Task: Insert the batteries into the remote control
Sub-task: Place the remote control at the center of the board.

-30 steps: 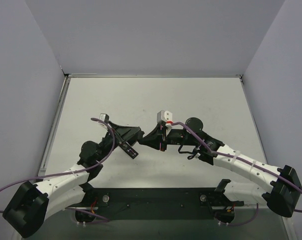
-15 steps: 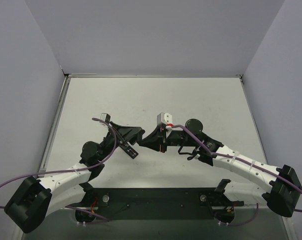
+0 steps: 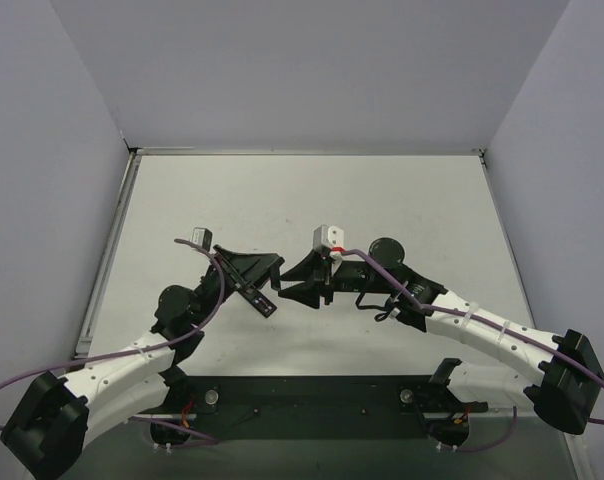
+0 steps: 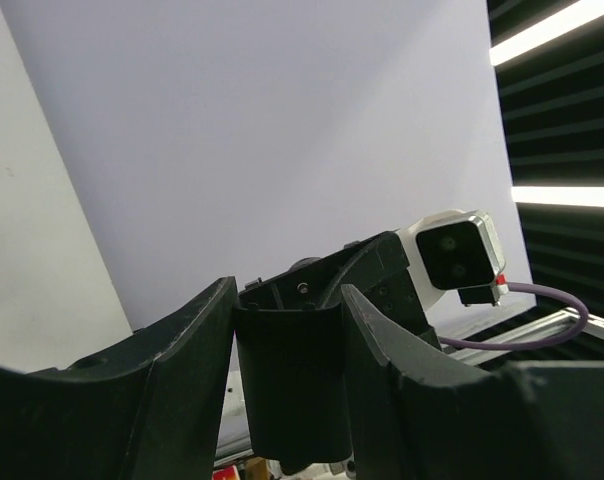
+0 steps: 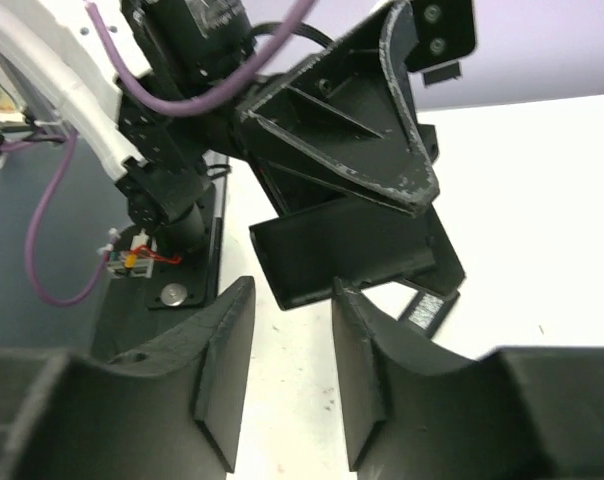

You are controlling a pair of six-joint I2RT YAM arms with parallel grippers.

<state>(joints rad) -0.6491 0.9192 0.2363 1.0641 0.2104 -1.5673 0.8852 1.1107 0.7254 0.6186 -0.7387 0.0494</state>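
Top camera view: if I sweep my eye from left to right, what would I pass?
The left arm's black base → small camera on the left arm → remote control → small white camera on the right arm → right arm's black base.

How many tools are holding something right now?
1. The left tool is shut on the remote control. The right tool is open close beside it, with nothing in it. Both tools are in plain view, so none is hidden.
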